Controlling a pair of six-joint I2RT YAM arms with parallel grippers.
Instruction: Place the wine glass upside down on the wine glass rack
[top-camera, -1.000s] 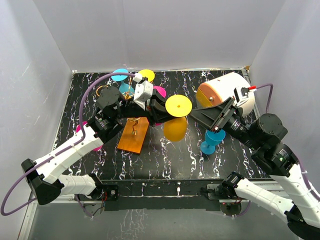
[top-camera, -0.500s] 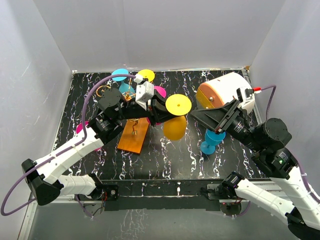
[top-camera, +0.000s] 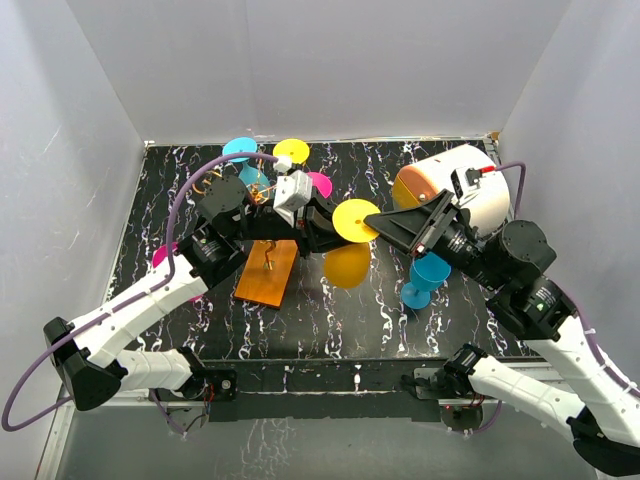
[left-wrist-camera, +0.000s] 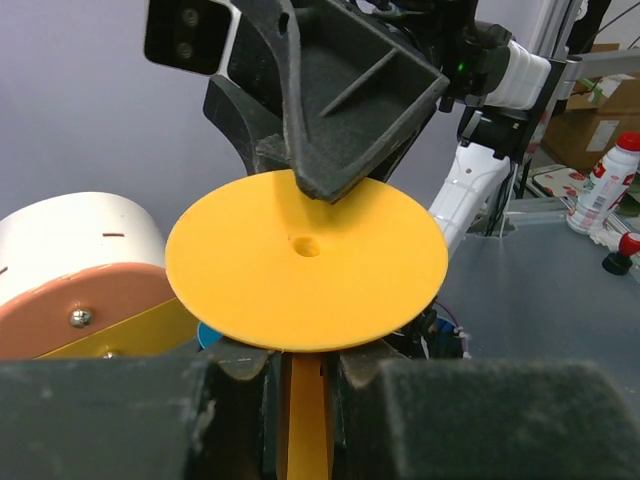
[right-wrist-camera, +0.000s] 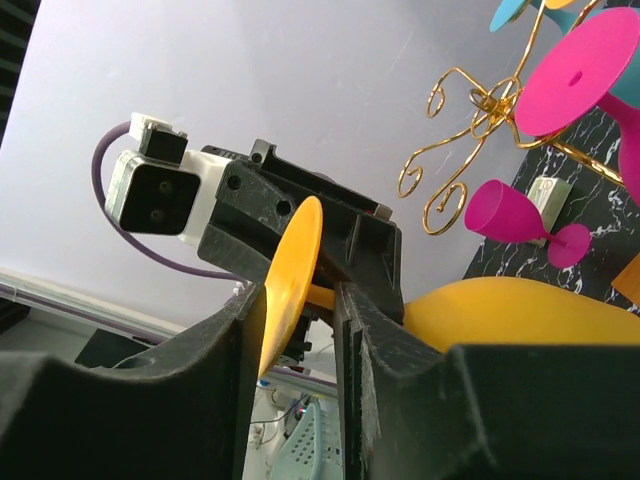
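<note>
Yellow wine glass (top-camera: 352, 222): inverted, foot disc up, bowl hanging below. It is in mid-air over the middle of the table, right of the wine glass rack (top-camera: 268, 272).

Left gripper (left-wrist-camera: 305, 405): closed on the stem just under the foot.

Right gripper (right-wrist-camera: 292, 300): fingers parted, one on each side of the disc's rim. We see space around the disc (contact with either finger we cannot settle).

We read this as a transfer between arms, with hanging not yet begun. Next, we judge, the right fingers must close on the foot before the left lets go. The foot must then slide into a free scroll.

Rack: cyan (top-camera: 240, 150), yellow (top-camera: 292, 150) and pink (top-camera: 320, 183) foot discs show at its scrolls.

A cyan glass (top-camera: 425, 278) stands upright by the right arm, and nothing shows in it. The held bowl faces down.
</note>
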